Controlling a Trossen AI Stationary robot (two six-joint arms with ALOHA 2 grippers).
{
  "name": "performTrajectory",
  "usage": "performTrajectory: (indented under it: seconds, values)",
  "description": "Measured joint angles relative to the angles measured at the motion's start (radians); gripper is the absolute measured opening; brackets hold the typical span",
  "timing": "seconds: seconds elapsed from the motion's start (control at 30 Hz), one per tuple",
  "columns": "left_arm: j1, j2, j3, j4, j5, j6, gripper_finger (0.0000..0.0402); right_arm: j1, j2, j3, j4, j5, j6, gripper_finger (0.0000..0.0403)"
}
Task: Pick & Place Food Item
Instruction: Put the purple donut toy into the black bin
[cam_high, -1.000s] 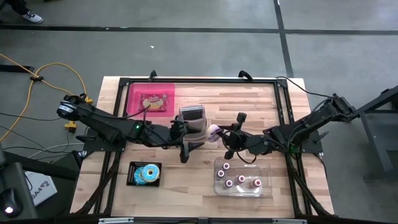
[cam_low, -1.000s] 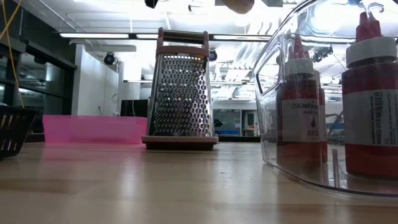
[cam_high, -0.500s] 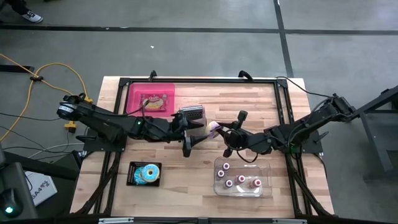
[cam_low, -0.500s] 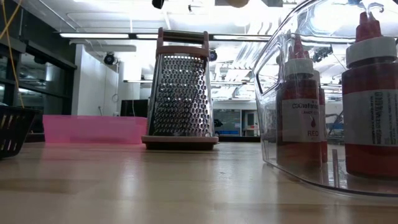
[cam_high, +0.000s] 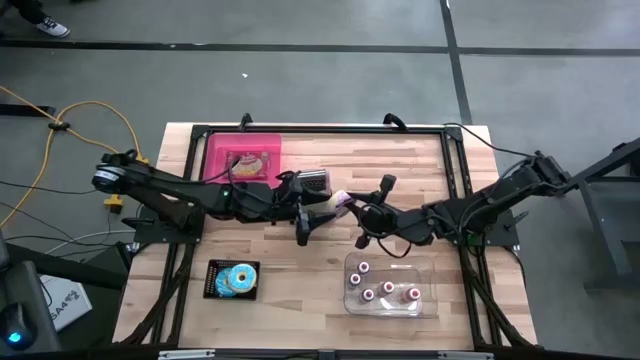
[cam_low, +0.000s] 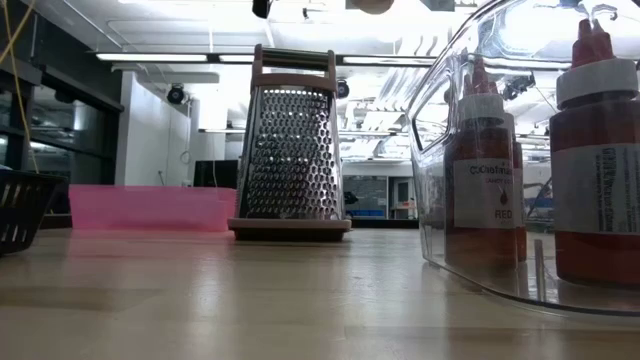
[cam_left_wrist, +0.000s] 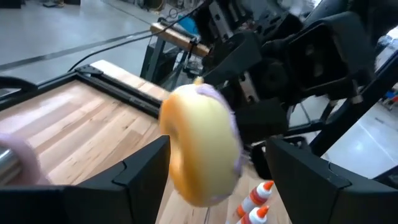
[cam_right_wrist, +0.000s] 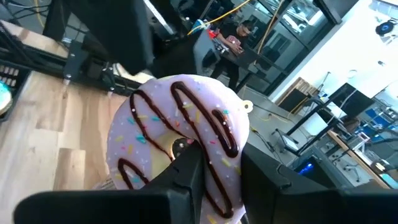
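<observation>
Right jaws grip one donut (cam_right_wrist: 180, 140); left's gape.

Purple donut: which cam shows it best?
Right wrist view: the purple donut fills the frame, chocolate drizzle and sprinkles clear, pinched in the right claw. Left wrist view shows its plain underside between the open left claw's fingers. High view gives only a small pale spot. Low view barely catches its bottom edge.
</observation>
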Motion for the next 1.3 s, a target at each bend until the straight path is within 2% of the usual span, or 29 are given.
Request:
performTrajectory:
  seconds: [0.3,0.83,0.93,1.3]
  values:
    - [0.005,0.043,0.000,0.039,0.023,0.004,0.0258,-0.022,-0.001,0.000,0.043,-0.031,-0.021,0.0076]
    - [0.014,0.043,0.000,0.045,0.026,0.047,0.0255,-0.021,-0.001,0.000,0.053,-0.053,-0.032,0.0076]
    - [0.014,0.043,0.000,0.045,0.025,0.053,0.0238,-0.021,-0.001,0.000,0.053,-0.055,-0.032,0.0076]
    - [0.014,0.043,0.000,0.045,0.023,0.053,0.0127,-0.021,-0.001,0.000,0.053,-0.055,-0.032,0.0076]
